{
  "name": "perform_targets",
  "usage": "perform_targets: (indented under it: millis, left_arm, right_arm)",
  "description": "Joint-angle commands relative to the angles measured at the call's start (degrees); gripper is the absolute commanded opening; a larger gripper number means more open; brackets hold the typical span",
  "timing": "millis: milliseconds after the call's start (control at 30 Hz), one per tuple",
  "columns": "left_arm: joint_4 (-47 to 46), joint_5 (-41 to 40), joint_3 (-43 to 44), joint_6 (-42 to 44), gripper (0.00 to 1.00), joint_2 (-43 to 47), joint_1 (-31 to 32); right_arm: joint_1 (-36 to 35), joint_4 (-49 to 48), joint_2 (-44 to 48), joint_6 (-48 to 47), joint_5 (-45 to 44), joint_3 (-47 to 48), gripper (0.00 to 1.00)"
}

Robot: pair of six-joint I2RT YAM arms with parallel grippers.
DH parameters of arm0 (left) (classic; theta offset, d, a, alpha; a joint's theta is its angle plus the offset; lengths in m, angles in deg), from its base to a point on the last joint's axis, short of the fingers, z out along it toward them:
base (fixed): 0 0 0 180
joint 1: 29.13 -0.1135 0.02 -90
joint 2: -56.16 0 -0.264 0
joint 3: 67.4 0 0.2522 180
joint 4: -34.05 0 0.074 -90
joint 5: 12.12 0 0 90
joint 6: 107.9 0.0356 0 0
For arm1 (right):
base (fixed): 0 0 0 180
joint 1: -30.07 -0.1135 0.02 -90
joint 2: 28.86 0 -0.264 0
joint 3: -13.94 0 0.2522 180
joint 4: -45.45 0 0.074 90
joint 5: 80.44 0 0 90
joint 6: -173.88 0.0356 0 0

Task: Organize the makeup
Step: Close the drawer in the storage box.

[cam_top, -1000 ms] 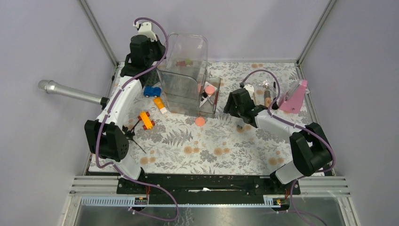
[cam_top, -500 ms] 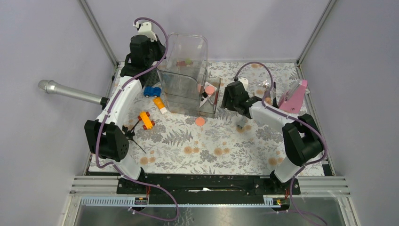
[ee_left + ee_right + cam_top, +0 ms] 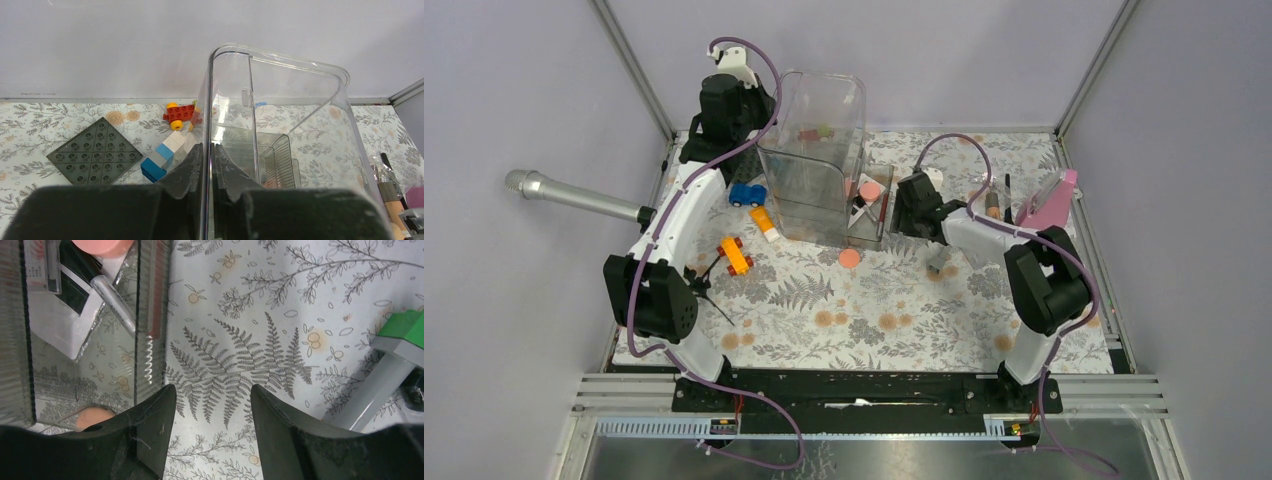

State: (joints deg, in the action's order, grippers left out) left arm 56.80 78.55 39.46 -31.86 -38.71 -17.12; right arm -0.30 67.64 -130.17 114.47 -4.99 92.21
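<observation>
My left gripper (image 3: 210,152) is shut on the thin wall of a tall clear bin (image 3: 280,100), which stands at the back of the table (image 3: 814,140). Beside it a low clear tray (image 3: 145,315) holds a coral-pink disc (image 3: 100,245), a white palette (image 3: 65,320) and a clear tube (image 3: 115,300). Another coral disc (image 3: 850,258) lies on the mat in front of the tray. My right gripper (image 3: 212,395) hangs open over bare mat just right of the tray. A grey tube with a green cap (image 3: 380,385) lies to its right. Tan-handled brushes (image 3: 992,205) and a pink palette (image 3: 1049,208) sit at the far right.
A blue toy car (image 3: 746,194), an orange block (image 3: 765,222) and an orange car (image 3: 735,256) lie left of the bin. A silver microphone (image 3: 574,195) pokes in from the left. Behind the bin are a grey baseplate (image 3: 95,155), a blue-white block (image 3: 162,160) and a red car (image 3: 181,114).
My right arm has shifted slightly, keeping its open gripper beside the clear tray. The left arm and the bin have not moved.
</observation>
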Motion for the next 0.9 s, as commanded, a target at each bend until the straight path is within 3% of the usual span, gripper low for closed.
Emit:
perform_targets:
  millis: [0, 433, 867]
  left_arm:
    - [8.14, 4.06, -2.05, -0.02, 0.09, -0.64, 1.26]
    - [8.06, 4.47, -1.96, -0.29, 0.08, -0.87, 1.26]
    - [8.07, 4.46, -1.92, -0.19, 0.08, -0.84, 1.17]
  right_arm:
    - [-0.30, 0.82, -3.09, -2.48, -3.17, 5.59, 0.63]
    - [-0.28, 0.30, -10.96, -2.29, -5.88, 12.27, 0.58]
    - [-0.20, 0.22, -10.39, -2.93, -6.01, 11.91, 0.58]
